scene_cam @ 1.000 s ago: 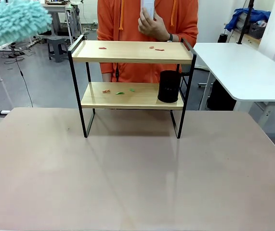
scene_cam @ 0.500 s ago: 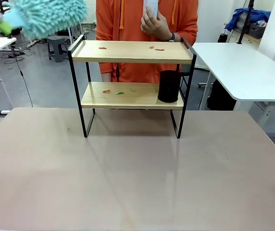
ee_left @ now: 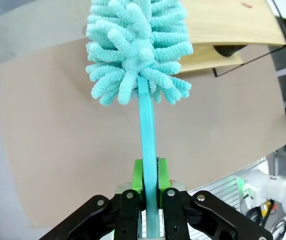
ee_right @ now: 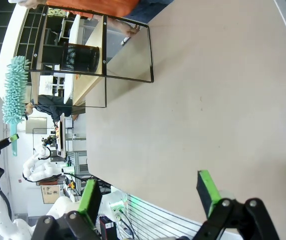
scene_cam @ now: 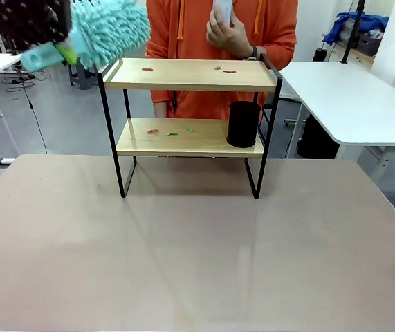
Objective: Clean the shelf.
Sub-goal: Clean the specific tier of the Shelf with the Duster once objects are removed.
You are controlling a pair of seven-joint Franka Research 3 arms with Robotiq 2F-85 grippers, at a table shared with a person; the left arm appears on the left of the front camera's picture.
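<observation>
Left fingers point(scene_cam: 57, 50): high at the picture's upper left, clamped narrowly on the handle of a teal duster point(scene_cam: 108, 26); the wrist view shows the green pads pressed to both sides of the handle point(ee_left: 150, 176).
Duster: its fluffy head point(ee_left: 135, 50) hangs at the left end of the top board; contact with the wood cannot be told.
Shelf point(scene_cam: 190, 75): stands at the middle of the far part of the brown table point(scene_cam: 197, 256), all four legs down.
Top board: small red scraps point(scene_cam: 147, 68) near the left end, more right of the middle.
Lower board: red and green scraps point(scene_cam: 171, 132) left of the middle; a black mesh cup point(scene_cam: 243, 124) stands upright at the right end.
Person point(scene_cam: 183, 28): in orange just behind the shelf, one hand point(scene_cam: 226, 33) raised, holding something white.
White table point(scene_cam: 349, 97): off to the right, beyond the shelf.
Right fingers point(ee_right: 149, 189): spread wide, holding nothing, over bare table, well apart from the shelf.
</observation>
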